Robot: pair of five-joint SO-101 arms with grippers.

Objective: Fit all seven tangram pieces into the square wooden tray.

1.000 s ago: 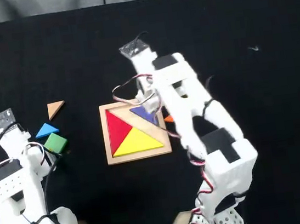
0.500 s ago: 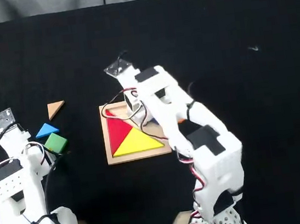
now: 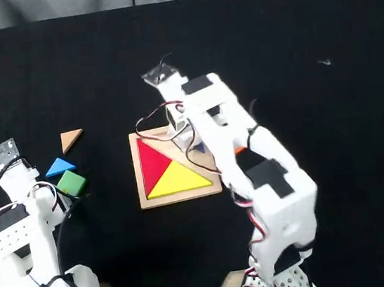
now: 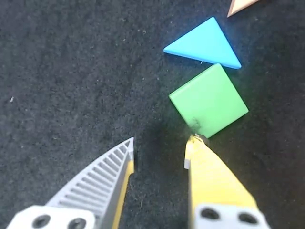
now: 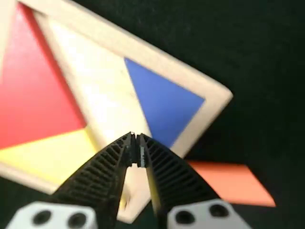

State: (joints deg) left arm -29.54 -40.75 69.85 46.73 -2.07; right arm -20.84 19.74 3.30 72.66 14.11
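The square wooden tray [image 3: 178, 198] lies mid-table and holds a red triangle [image 3: 154, 164] and a yellow triangle [image 3: 178, 181]. My right gripper [image 5: 137, 138] is shut with nothing in it, low over the tray's bare wood beside a dark blue triangle [image 5: 162, 102] lying in the corner. An orange parallelogram [image 5: 233, 183] rests on the cloth just outside the tray rim [image 5: 143, 52]. At the left, my left gripper [image 4: 162, 143] stands open, one fingertip right at the edge of the green square [image 4: 208, 100]. A light blue triangle [image 4: 204, 44] and a tan triangle [image 3: 71, 139] lie beyond it.
Black cloth covers the whole table [image 3: 332, 132]. The right arm [image 3: 251, 164] hangs over the tray's right side and hides that part from above. The left arm [image 3: 19, 230] stands at the near left corner.
The right arm swung left over the tray, then came a little back right. The tray slid slightly to the right. The left arm has kept still.
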